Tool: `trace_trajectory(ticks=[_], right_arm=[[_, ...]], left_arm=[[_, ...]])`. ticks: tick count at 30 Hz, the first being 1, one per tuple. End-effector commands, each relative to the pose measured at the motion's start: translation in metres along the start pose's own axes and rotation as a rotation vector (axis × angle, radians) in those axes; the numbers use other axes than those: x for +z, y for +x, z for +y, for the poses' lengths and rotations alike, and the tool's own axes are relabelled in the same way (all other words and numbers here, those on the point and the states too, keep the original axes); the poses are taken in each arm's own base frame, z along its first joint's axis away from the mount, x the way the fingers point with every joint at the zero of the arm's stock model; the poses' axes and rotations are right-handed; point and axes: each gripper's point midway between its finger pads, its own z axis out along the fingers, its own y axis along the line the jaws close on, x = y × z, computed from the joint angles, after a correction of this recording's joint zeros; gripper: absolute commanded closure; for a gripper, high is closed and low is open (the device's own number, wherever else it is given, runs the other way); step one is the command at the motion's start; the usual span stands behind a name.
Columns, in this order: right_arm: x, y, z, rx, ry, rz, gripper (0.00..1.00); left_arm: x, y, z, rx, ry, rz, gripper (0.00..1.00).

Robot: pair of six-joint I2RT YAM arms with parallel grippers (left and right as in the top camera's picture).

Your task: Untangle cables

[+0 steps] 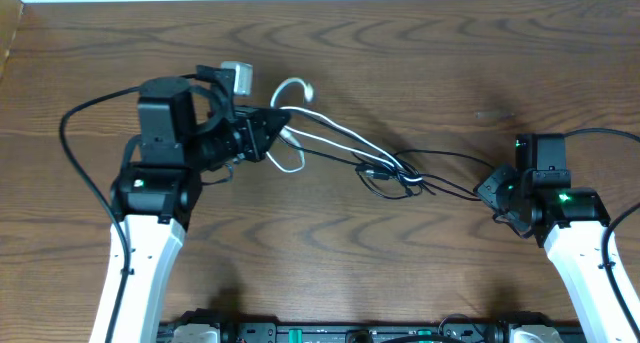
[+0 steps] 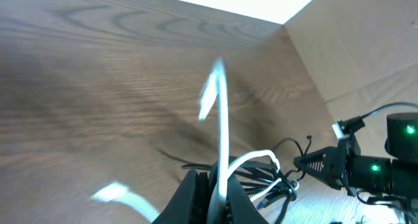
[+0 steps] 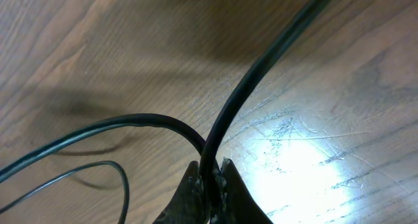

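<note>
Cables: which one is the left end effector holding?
The white cable, pinched in the left end effector; the black cable is clamped by the right end effector.

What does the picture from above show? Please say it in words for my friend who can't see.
Two robot arms hold a tangle of cords between them over a wooden table. The left pincer grips the white cord and the right pincer grips the black cord. The two cords are tangled together in the middle.
</note>
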Motion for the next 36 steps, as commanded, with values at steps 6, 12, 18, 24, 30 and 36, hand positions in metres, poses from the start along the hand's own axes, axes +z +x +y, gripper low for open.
trace_trajectory(ticks=[6, 12, 18, 24, 30, 36], right_arm=[[0.004, -0.022, -0.050, 0.059, 0.206, -0.098, 0.99], [0.008, -0.024, -0.059, 0.049, 0.234, -0.077, 0.99], [0.012, -0.022, -0.047, 0.046, 0.173, -0.054, 0.99], [0.014, -0.020, -0.027, -0.034, 0.071, -0.020, 0.99], [0.014, -0.019, -0.027, -0.034, 0.071, -0.020, 0.98], [0.015, -0.018, -0.028, -0.033, 0.076, -0.014, 0.99]], left_arm=[[-0.039, -0.035, 0.044, -0.036, -0.169, -0.160, 0.92], [-0.056, -0.040, 0.052, -0.072, -0.129, -0.187, 0.92], [-0.057, -0.040, 0.051, -0.076, -0.118, -0.185, 0.92], [-0.056, -0.038, 0.052, -0.084, -0.119, -0.177, 0.92], [-0.056, -0.036, 0.052, -0.089, -0.119, -0.173, 0.92], [-0.056, -0.035, 0.052, -0.093, -0.120, -0.170, 0.92]])
